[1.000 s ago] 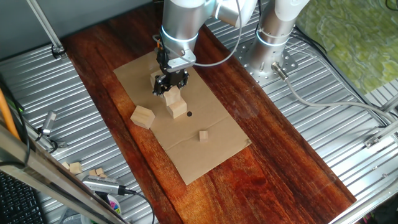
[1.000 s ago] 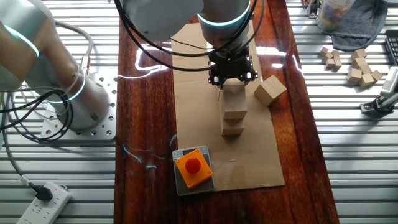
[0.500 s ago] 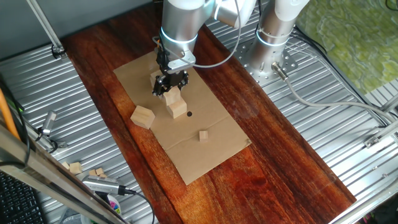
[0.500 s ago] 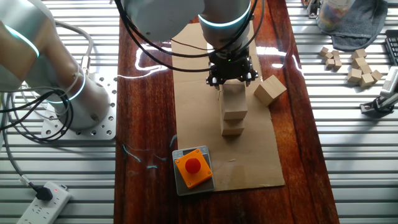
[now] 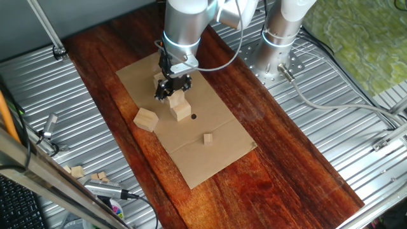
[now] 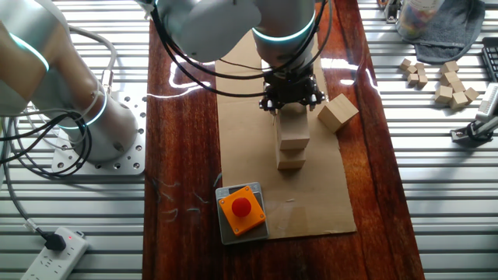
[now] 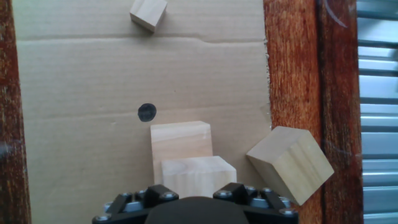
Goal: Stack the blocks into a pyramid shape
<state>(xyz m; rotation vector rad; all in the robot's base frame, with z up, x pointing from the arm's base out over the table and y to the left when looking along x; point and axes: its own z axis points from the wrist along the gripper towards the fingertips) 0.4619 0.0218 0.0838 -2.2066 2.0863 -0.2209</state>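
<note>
Two pale wooden blocks stand stacked on the cardboard sheet: an upper block [image 5: 177, 99] [image 6: 293, 129] [image 7: 198, 173] on a lower block [image 5: 183, 114] [image 6: 291, 160] [image 7: 179, 140]. My gripper [image 5: 171, 87] [image 6: 292, 101] hangs right over the upper block, with its fingers on either side of the block's top. It looks open and is not lifting the block. A third block [image 5: 145, 119] [image 6: 338, 112] [image 7: 290, 163] lies tilted beside the stack. In the hand view only the gripper's base shows, not the fingertips.
A tiny wooden cube [image 5: 207, 138] [image 7: 148, 14] lies further along the cardboard [image 6: 311, 202]. An orange block with a red button [image 6: 242, 208] sits at the cardboard's corner. Several spare blocks [image 6: 450, 84] lie on the metal table. The arm's base [image 5: 280, 38] stands nearby.
The gripper and arm have shifted slightly. Both stacked blocks and the loose block stay where they were.
</note>
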